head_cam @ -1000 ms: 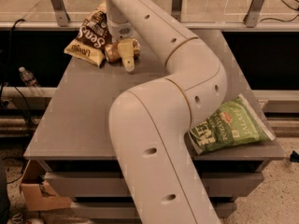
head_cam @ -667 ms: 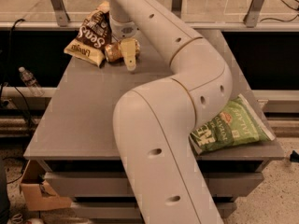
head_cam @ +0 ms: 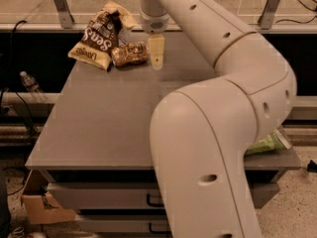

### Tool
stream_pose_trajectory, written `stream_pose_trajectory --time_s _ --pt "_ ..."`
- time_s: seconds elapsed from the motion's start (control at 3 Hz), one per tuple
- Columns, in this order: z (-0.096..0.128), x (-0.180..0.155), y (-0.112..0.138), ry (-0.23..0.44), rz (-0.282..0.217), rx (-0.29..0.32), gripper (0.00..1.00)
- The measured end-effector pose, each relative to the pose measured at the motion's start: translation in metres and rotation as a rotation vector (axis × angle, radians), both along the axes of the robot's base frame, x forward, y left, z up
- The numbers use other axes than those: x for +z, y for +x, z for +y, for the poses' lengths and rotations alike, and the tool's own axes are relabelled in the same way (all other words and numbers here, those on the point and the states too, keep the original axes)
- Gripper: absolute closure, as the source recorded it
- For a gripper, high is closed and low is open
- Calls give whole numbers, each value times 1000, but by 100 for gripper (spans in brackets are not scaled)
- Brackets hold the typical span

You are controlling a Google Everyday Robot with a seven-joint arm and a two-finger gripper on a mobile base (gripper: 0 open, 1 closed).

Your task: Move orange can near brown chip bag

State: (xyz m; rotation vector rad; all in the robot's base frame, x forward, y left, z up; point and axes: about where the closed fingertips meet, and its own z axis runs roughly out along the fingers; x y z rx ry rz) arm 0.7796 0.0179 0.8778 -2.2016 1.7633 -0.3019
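camera view: one orange can [head_cam: 130,54] between brown chip bag [head_cam: 96,41] and hand [head_cam: 156,58].

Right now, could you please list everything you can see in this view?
orange can: one, golden-orange, lying on its side, far side of the table beside the brown chip bag
brown chip bag: one, dark brown, table's far left corner
green chip bag: one, green, table's right edge, mostly hidden by the arm
table: one, grey, centre
water bottle: one, clear, left of the table
cardboard box: one, brown, floor, lower left
arm: one, off-white, right foreground
gripper: one, pale, just right of the can
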Motion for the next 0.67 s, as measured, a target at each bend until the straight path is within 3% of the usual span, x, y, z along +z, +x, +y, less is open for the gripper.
stream_pose_trajectory --time_s 0.67 --pt "-75 -16 -33 54 39 -173 0"
